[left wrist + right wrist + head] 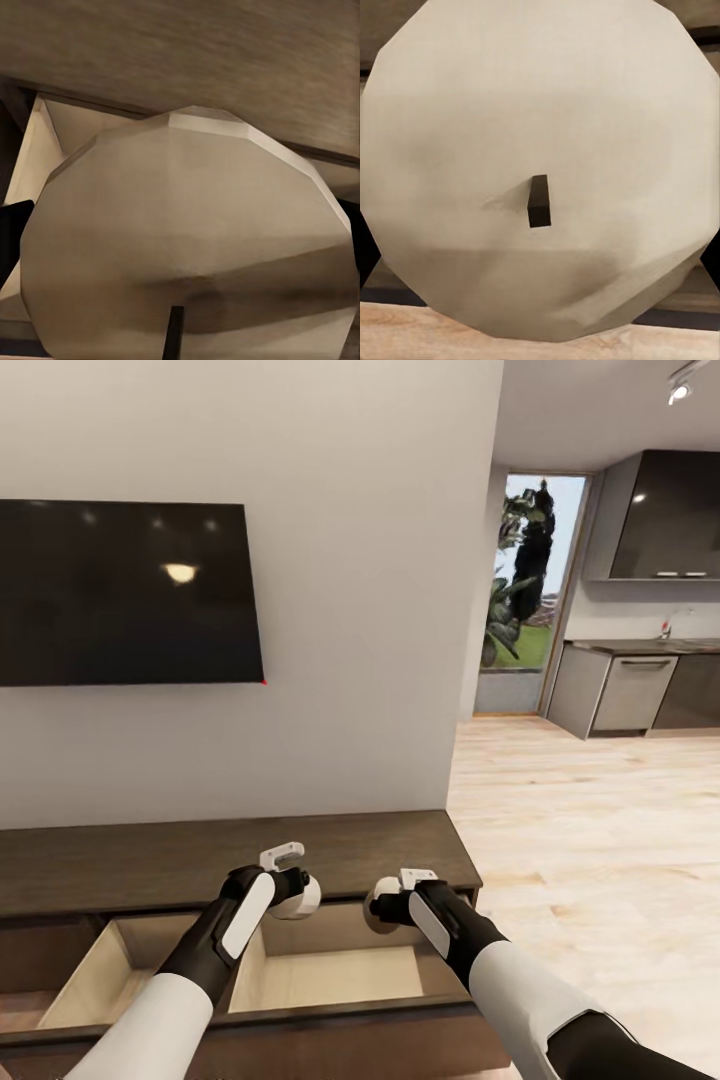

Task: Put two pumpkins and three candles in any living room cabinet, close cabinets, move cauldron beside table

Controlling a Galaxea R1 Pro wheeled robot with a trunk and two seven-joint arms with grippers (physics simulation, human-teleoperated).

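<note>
Two candles, one per pincer: the left pincer (298,890) grips a candle (187,240) and the right pincer (385,908) grips another candle (540,165), both held above the open drawer of the cabinet (330,850), below the wall television (125,590).

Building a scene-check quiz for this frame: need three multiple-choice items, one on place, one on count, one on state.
1. Where does the TV hang?
A. On the wall above the cabinet
B. Over the kitchen counter
C. Beside the glass door

2. How many candles are held?
A. None
B. One
C. Two

3. What state is the drawer under the grippers in?
A. Shut
B. Pulled open
C. Removed, lying on the floor

Key: 1 A, the dark screen sits directly over the cabinet top. 2 C, each wrist view shows a candle close up with its wick. 3 B, its pale interior shows in the head view.
</note>
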